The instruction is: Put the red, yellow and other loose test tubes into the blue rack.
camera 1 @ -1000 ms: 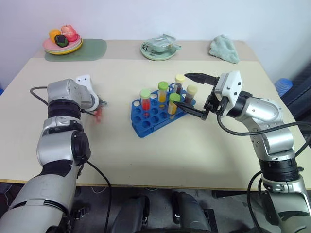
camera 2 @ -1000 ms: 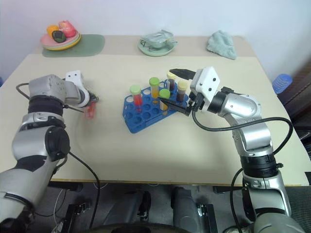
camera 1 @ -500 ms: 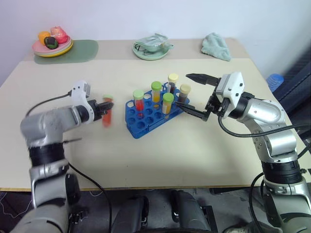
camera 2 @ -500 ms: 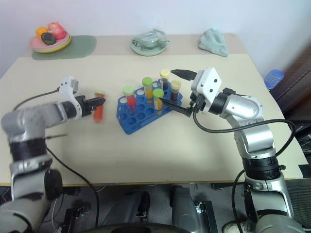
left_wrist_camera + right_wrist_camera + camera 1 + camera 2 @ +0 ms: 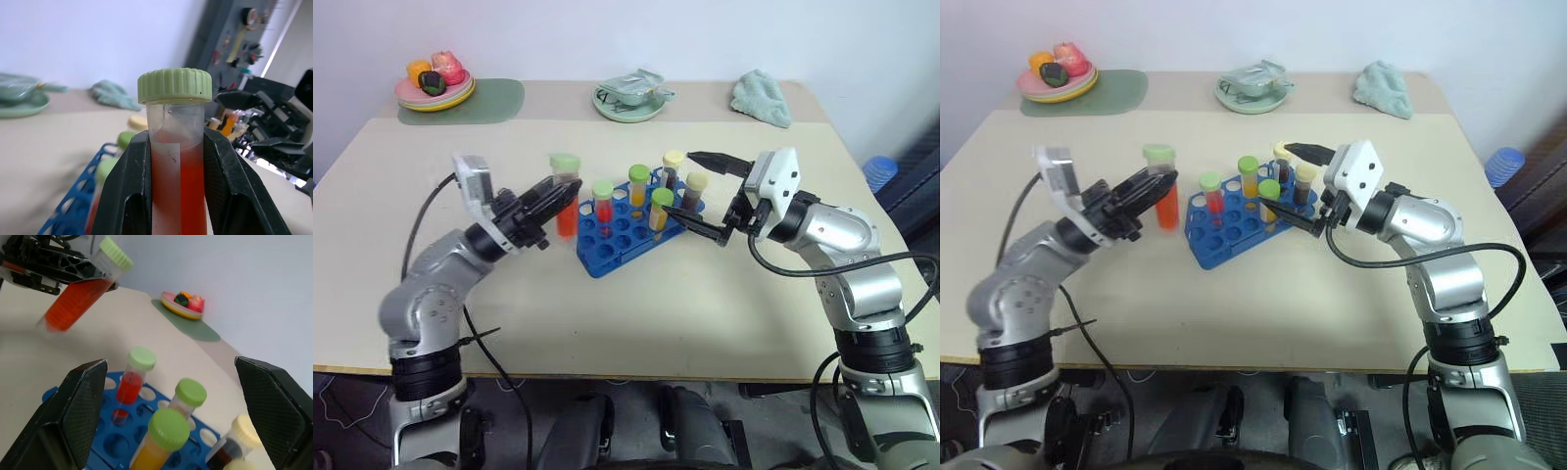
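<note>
1. The left gripper [image 5: 551, 200] is clenched on a red-liquid tube [image 5: 565, 208] with a pale green cap, held upright above the table [image 5: 607, 313], just beside the left end of the blue rack [image 5: 625, 235].
2. The right gripper [image 5: 702, 193] is released, its fingers wide apart at the right end of the rack, grasping nothing.
3. Five capped tubes stand in the rack: red, two yellow-orange, and two dark with pale yellow caps.
4. The held tube carries a small white label [image 5: 164, 155]; I can read no writing on it.
</note>
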{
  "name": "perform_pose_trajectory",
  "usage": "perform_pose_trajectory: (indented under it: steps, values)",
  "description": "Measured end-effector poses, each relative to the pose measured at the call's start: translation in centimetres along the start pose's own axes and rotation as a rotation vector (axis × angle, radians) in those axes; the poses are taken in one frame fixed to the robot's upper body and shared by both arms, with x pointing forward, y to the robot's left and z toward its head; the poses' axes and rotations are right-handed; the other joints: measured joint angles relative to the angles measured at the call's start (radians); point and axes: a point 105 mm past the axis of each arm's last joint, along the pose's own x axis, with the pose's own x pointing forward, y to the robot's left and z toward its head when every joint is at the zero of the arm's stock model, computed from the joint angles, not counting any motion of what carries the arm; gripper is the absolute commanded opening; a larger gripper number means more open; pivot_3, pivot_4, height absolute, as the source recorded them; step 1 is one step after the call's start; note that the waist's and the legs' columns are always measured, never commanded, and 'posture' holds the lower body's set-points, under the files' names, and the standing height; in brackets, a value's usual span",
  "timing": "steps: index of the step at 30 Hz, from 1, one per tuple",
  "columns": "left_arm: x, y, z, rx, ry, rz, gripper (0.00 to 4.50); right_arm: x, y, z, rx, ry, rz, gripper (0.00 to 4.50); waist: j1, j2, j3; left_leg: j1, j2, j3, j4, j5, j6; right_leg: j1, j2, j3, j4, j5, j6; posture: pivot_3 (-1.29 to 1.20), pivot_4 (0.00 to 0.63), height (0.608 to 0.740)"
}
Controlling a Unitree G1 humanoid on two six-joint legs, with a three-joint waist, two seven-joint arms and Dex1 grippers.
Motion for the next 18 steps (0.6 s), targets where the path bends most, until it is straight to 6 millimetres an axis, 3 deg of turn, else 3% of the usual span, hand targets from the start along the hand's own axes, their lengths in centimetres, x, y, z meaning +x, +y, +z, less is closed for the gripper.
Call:
perform_pose_trajectory:
  steps: [4,9,18]
  values:
    - [1.9,-0.5,-1.2,0.001,-0.016,-0.075,0.77,-0.7,0.6,-0.4,0.027,0.022,-0.037,4.27,0.0,0.0,0.0,0.0,0.0,0.0,0.0,0.0,0.0,0.0,0.0,0.0,0.0,0.0,0.0,0.0,0.15,0.74]
    - [3.7,0.0,-2.9,0.042,-0.023,-0.119,0.77,-3.7,2.0,-1.2,0.126,0.109,-0.122,4.27,0.002,0.0,0.0,-0.001,0.0,0.0,0.0,-0.001,0.002,0.0,0.0,0.0,-0.001,0.0,0.0,0.0,0.15,0.74]
    - [4.6,0.8,-5.1,0.081,0.011,-0.145,0.77,-7.5,5.1,-1.7,0.26,0.252,-0.153,4.27,0.002,0.0,0.0,-0.001,0.0,0.0,0.001,-0.005,0.008,0.001,0.0,0.0,0.0,0.0,0.0,0.0,0.15,0.74]
